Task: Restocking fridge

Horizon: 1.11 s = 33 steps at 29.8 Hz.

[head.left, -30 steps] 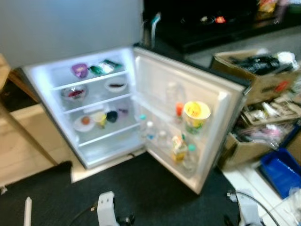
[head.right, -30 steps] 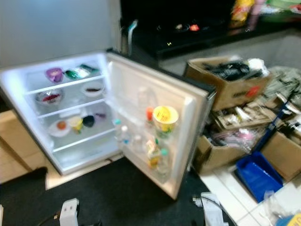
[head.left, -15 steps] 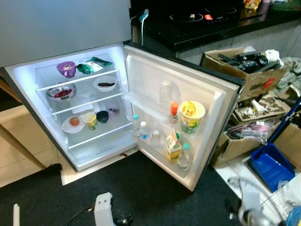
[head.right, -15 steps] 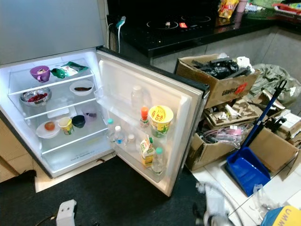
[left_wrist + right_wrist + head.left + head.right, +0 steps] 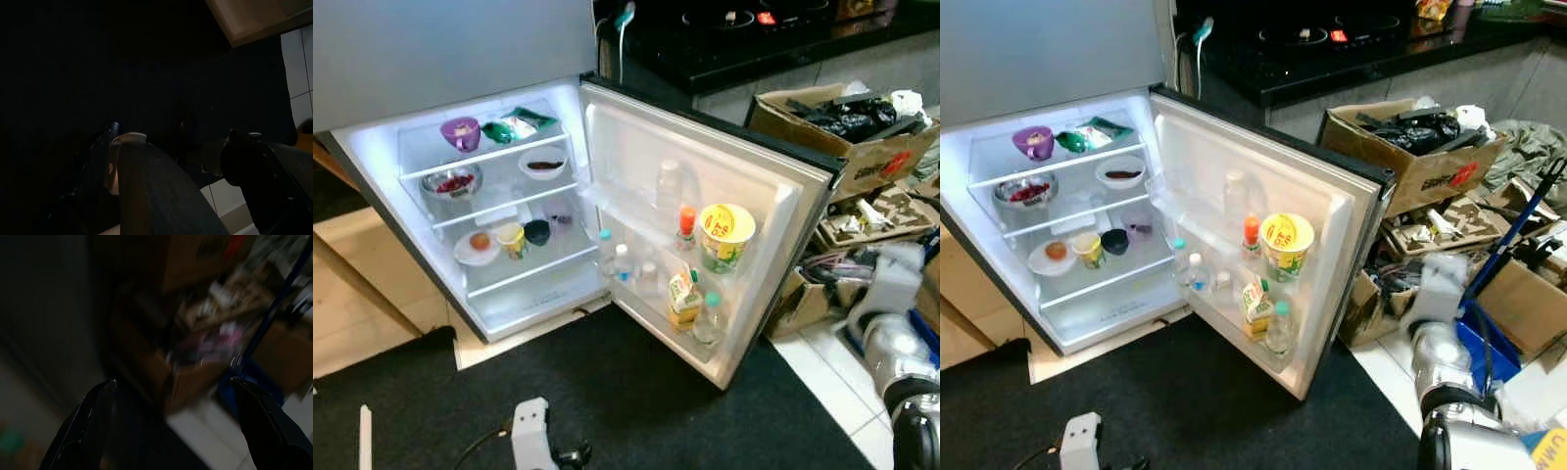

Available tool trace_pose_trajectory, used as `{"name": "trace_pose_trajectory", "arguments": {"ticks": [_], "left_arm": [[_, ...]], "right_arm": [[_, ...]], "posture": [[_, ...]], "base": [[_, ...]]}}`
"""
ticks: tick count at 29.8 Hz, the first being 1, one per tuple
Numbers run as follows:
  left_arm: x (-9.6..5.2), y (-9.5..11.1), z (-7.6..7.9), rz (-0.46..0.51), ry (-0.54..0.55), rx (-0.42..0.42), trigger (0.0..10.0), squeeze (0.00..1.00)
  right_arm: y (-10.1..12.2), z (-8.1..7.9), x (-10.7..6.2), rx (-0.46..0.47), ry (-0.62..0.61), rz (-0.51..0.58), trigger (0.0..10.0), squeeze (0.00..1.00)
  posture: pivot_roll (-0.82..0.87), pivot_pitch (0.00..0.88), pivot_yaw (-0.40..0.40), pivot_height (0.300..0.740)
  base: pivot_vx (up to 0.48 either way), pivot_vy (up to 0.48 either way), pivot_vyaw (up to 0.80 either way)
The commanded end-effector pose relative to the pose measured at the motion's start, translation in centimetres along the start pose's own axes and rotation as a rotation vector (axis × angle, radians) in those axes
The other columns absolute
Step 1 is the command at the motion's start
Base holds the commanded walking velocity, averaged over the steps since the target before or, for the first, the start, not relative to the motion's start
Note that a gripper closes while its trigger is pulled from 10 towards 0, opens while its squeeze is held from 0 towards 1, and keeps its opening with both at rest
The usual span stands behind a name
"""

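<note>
Over on your right by the cardboard boxes [image 5: 1410, 157], your right gripper [image 5: 171, 426] hangs empty with fingers spread, so grab something there and bring it left to the open fridge [image 5: 499, 211], clearing the door [image 5: 705, 225].

1. A home kitchen, rather cluttered.
2. At 10 o'clock a small fridge [image 5: 489, 323] stands open and lit, with bowls [image 5: 451, 182], a cup [image 5: 460, 132] and a plate [image 5: 476, 250] of food on its shelves.
3. Its door [image 5: 773, 211] at the centre holds bottles [image 5: 709, 318], a carton [image 5: 682, 299] and a yellow tub [image 5: 725, 235].
4. At 12 o'clock runs a black counter [image 5: 1351, 59] with a hob [image 5: 1312, 29].
5. At 3 o'clock lie cardboard boxes [image 5: 1420, 162] of odds and ends and a blue dustpan [image 5: 1489, 338], on white tiles [image 5: 827, 377].
6. A dark mat [image 5: 636, 392] covers the floor before the fridge.
</note>
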<state>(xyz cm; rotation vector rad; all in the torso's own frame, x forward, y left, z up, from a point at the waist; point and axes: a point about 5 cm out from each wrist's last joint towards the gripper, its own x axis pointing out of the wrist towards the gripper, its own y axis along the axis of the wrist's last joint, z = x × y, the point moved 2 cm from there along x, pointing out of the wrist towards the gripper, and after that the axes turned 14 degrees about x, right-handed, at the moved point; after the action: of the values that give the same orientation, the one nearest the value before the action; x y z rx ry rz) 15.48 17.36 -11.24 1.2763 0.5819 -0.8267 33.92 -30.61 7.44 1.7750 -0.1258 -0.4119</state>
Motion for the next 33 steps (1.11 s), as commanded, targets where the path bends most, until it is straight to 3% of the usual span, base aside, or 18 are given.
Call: {"name": "trace_pose_trajectory", "arguments": {"ticks": [1,3,4,5,8,16,27,33], "left_arm": [[-0.3,-0.2,-0.8,-0.005,0.026,0.001,10.0,0.00],[-0.4,-0.3,-0.9,-0.004,0.028,0.001,10.0,0.00],[-0.5,-0.3,-1.2,0.003,0.032,0.005,10.0,0.00],[-0.5,-0.3,-1.2,0.003,0.032,0.005,10.0,0.00],[-1.1,0.1,-2.6,0.042,0.053,0.010,10.0,0.00],[-2.0,0.8,-4.5,0.086,0.082,0.019,10.0,0.00],[-2.4,1.7,-5.4,0.124,0.080,0.042,10.0,0.00],[-2.4,2.5,-5.8,0.157,0.081,0.048,10.0,0.00]], "right_arm": [[-1.3,0.1,-0.4,0.013,-0.010,-0.037,10.0,0.00],[-0.5,0.1,-0.1,0.027,-0.017,-0.015,10.0,0.00],[1.5,0.5,0.4,0.056,-0.039,0.040,10.0,0.00],[1.5,0.5,0.4,0.056,-0.039,0.040,10.0,0.00],[7.1,1.5,1.3,0.149,-0.077,0.190,10.0,0.00],[10.0,1.7,1.6,0.212,-0.075,0.259,10.0,0.00],[11.4,1.0,1.9,0.235,-0.032,0.285,10.0,0.00],[12.6,-0.2,2.0,0.267,0.055,0.314,10.0,0.00]], "posture": [[-0.04,0.023,0.002,0.740],[-0.03,0.028,0.003,0.740],[-0.02,0.064,0.012,0.740],[-0.02,0.064,0.012,0.740],[0.01,0.118,0.017,0.740],[0.04,0.169,0.031,0.740],[0.06,0.201,0.046,0.740],[0.06,0.205,0.048,0.740]], "base": [[0.000,0.000,0.00],[0.000,0.000,0.00],[0.000,0.000,0.00],[0.000,0.000,0.00],[0.000,0.000,0.00],[0.000,0.000,0.00],[0.000,0.000,0.00],[0.000,0.000,0.00]]}}
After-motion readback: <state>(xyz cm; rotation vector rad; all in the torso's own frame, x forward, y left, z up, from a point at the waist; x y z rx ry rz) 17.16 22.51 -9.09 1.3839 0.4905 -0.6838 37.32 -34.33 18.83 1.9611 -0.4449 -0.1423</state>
